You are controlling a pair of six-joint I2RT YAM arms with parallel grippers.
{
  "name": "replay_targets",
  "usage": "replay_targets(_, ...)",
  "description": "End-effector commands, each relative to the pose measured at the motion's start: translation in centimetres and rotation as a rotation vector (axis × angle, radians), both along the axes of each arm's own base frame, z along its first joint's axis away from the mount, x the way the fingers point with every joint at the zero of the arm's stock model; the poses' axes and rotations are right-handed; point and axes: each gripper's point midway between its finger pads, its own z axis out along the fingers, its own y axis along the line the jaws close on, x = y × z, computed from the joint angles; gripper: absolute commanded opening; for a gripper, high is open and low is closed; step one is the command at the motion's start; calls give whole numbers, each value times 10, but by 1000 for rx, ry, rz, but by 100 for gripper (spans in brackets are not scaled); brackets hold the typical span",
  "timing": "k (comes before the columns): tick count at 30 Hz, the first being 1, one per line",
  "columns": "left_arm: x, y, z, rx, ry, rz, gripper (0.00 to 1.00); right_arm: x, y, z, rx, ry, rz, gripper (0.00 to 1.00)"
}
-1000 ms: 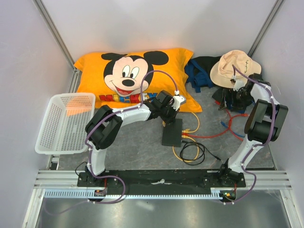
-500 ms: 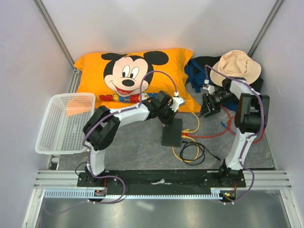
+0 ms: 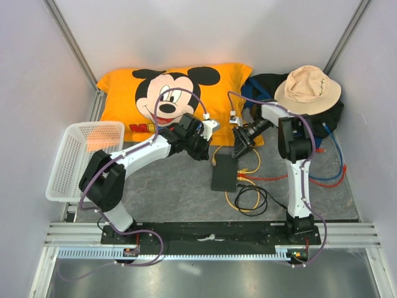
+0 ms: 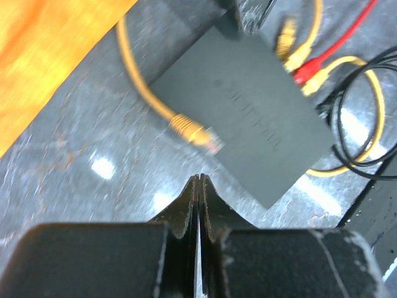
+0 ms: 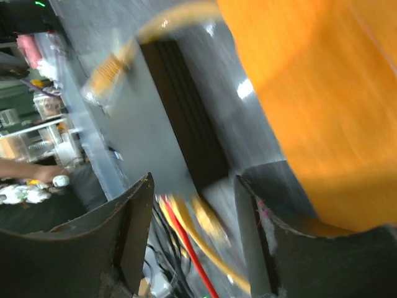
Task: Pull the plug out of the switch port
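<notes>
The flat black switch (image 3: pixel 224 172) lies on the grey table, and also shows in the left wrist view (image 4: pixel 248 112) and the right wrist view (image 5: pixel 124 143). Yellow and red plugs (image 3: pixel 243 175) sit in sockets on its right edge. A loose yellow plug (image 4: pixel 197 132) lies at its far left edge, in no socket. My left gripper (image 3: pixel 201 149) is shut and empty, just left of the switch's far end (image 4: pixel 198 178). My right gripper (image 3: pixel 239 148) is open above the switch's far right corner. The plugged cables (image 5: pixel 192 223) show blurred between its fingers (image 5: pixel 136 230).
An orange Mickey pillow (image 3: pixel 173 99) lies behind the switch, close to both grippers. A white basket (image 3: pixel 87 158) stands at the left. A tan hat (image 3: pixel 307 87) on dark clothes is at the back right. A black cable coil (image 3: pixel 251 198) and red and blue cables (image 3: pixel 335 167) lie at the right.
My right arm has swung from the hat at the back right over to the switch's far right corner. My left gripper has drawn back left off the switch's far end.
</notes>
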Motion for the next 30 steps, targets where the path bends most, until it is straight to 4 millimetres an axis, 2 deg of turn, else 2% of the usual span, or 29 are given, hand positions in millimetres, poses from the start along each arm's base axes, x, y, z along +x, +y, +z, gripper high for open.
replay_targets(1,1,12,12,-16,-14,62,2,2,42,3,84,70,27,62)
replay_targets(3,1,13,15,-22,-28,51,2,1,61,6,91,38,79,63)
replay_targets(4,0,12,19,-35,-35,46,2,8,69,12,117,4,86,63)
replay_targets(5,0,10,20,-40,-37,43,2,7,78,15,121,-13,106,64)
replay_targets(7,0,9,20,-43,-38,32,2,15,82,22,103,-77,124,66)
replay_targets(9,-1,5,19,-51,-41,20,2,18,75,25,79,-106,123,68)
replay_targets(10,-2,4,18,-55,-40,11,2,20,70,34,73,-131,118,70)
replay_targets(12,-5,-2,15,-60,-46,-14,2,24,52,39,57,-137,80,72)
replay_targets(13,-7,-5,13,-60,-43,-25,2,25,44,48,55,-166,73,74)
replay_targets(14,-13,-11,12,-63,-43,-46,2,29,30,50,38,-177,50,75)
replay_targets(17,-24,-21,1,-64,-23,-77,2,23,5,55,3,-198,47,76)
replay_targets(24,-39,-35,-14,-81,12,-105,2,-31,-13,53,-5,-81,67,72)
replay_targets(28,-50,-37,-28,-66,45,-117,2,-39,-15,39,-20,-79,51,71)
replay_targets(30,-56,-32,-36,-54,55,-117,2,-40,-14,34,-22,-80,41,70)
